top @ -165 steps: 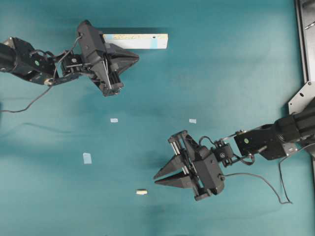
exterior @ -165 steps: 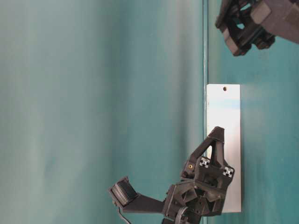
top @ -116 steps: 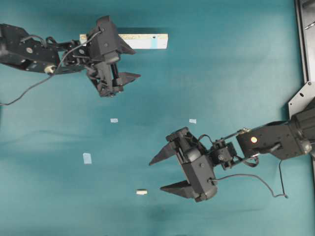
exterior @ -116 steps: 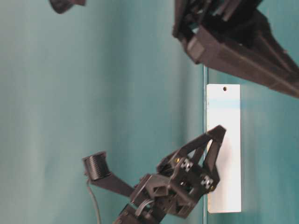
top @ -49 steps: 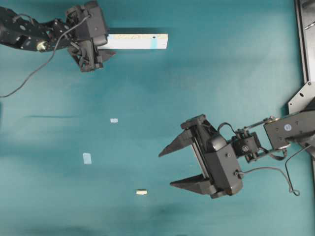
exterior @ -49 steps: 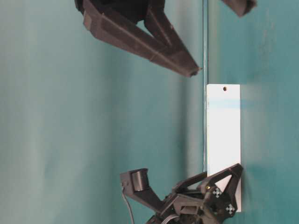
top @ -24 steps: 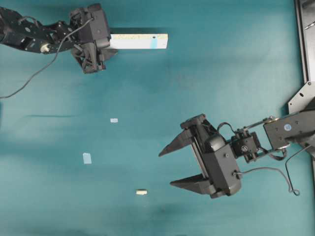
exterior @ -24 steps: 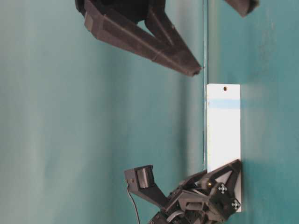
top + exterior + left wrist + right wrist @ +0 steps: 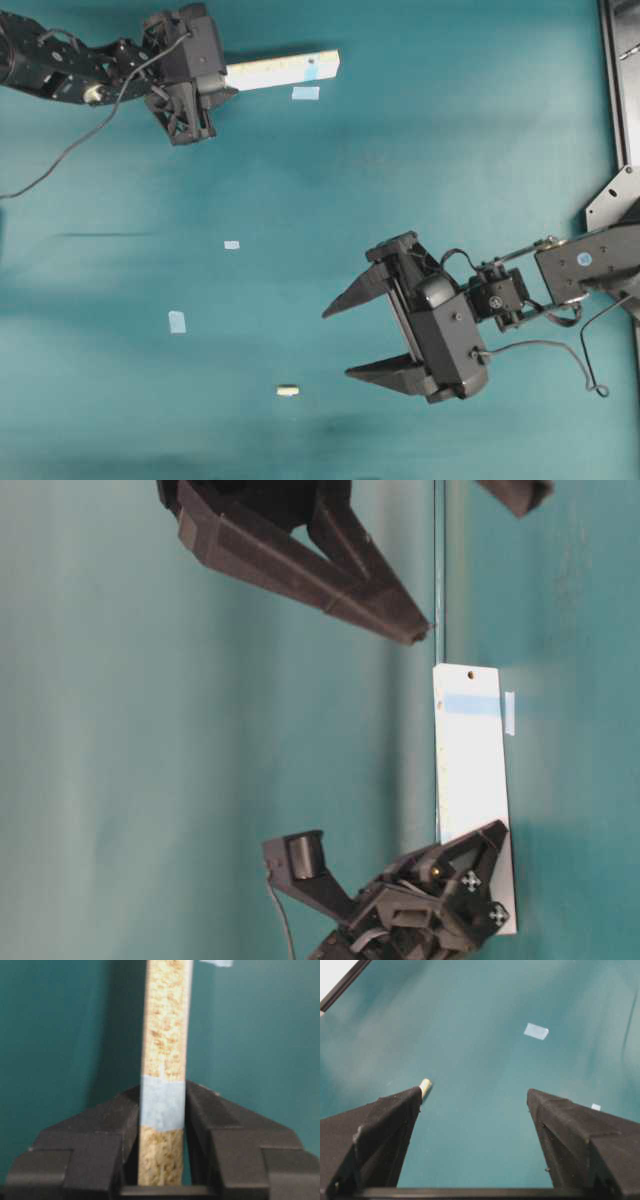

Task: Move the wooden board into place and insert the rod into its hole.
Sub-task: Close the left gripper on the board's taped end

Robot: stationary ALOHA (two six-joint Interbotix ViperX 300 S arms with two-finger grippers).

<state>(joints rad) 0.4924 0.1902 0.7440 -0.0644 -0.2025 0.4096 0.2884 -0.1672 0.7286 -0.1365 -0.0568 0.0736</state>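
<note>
Beside the wooden board (image 9: pixel 282 70), loose tape scrap (image 9: pixel 305 93)

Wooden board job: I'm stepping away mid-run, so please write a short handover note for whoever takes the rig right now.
Left end effector: shut on one end of the long pale chipboard-edged wooden board, at the top of the overhead view.
Right end effector: open, empty, hovering over the teal table.
The tiny cream wooden dowel rod lies loose on the table, left of the right end effector's lower finger.
Pale-blue tape scraps lie scattered about.
Done: board gripped.
Left: move the board into place, pick up the rod, insert it into the board's hole.
</note>
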